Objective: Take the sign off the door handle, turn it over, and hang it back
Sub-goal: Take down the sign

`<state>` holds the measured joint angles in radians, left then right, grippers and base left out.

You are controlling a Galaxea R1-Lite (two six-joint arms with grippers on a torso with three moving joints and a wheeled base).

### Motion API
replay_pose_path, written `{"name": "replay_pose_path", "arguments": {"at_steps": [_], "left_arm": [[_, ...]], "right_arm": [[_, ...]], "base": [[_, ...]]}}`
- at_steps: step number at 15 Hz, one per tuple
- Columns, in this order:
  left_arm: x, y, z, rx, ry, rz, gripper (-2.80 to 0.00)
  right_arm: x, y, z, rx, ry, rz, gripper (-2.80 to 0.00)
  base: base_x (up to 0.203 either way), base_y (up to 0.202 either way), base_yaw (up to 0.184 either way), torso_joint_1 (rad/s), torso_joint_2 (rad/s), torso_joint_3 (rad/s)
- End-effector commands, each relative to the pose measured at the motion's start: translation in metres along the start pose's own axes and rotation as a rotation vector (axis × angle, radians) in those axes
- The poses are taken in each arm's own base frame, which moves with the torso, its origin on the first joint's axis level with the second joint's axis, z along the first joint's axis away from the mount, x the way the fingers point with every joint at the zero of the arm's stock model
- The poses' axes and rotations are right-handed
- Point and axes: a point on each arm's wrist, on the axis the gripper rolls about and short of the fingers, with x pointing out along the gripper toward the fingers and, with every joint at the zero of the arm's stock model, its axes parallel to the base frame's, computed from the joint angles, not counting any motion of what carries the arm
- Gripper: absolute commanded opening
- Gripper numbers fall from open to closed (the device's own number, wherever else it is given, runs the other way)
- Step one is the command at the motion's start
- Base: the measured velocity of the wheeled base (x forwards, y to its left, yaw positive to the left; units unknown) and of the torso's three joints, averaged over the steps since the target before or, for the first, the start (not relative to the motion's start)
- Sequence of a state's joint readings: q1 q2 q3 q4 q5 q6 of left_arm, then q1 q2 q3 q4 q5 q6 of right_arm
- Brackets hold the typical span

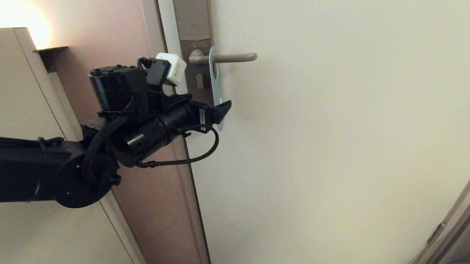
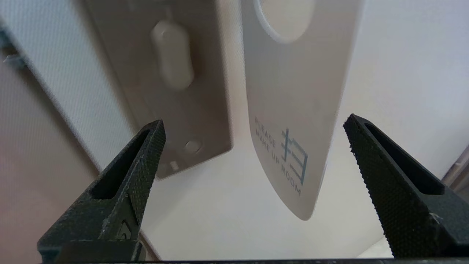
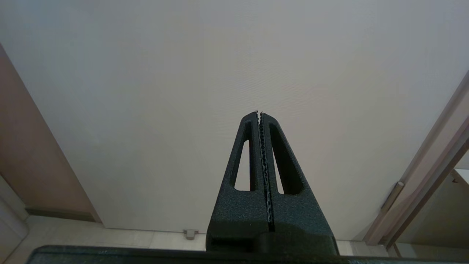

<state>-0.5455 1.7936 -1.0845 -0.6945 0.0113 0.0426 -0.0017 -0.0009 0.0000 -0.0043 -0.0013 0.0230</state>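
Observation:
The sign hangs by its oval hole on the door handle, a beige lever on a tall grey-brown lock plate. From the head view it is seen edge-on. In the left wrist view the sign turns its white "PLEASE MAKE UP ROOM" face to the camera. My left gripper is open at the sign's lower end. Its fingers stand wide on either side of the sign, and neither touches it. My right gripper is shut on nothing, low down and pointing at the bare door.
The pale door fills the right of the head view, with its frame and a brown wall to the left. A beige cabinet stands at far left. A small door stop sits on the floor. Another frame shows at lower right.

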Motion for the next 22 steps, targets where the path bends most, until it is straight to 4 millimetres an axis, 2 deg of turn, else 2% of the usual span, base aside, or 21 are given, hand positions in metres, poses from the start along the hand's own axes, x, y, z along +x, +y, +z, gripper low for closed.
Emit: {"name": "replay_pose_path", "arguments": {"at_steps": [1,22], "left_arm": [[0.002,-0.001,0.001,0.000,-0.007,-0.001,0.00],[0.020,-0.002,-0.007,0.002,0.005,0.033,0.00]], "right_arm": [[0.000,0.000,0.000,0.000,0.000,-0.002,-2.80],[0.000,0.000,0.000,0.000,0.001,0.000,-2.80]], "base": [[0.000,0.000,0.000,0.000,0.00,0.000],[0.000,0.000,0.000,0.000,0.00,0.000]]}}
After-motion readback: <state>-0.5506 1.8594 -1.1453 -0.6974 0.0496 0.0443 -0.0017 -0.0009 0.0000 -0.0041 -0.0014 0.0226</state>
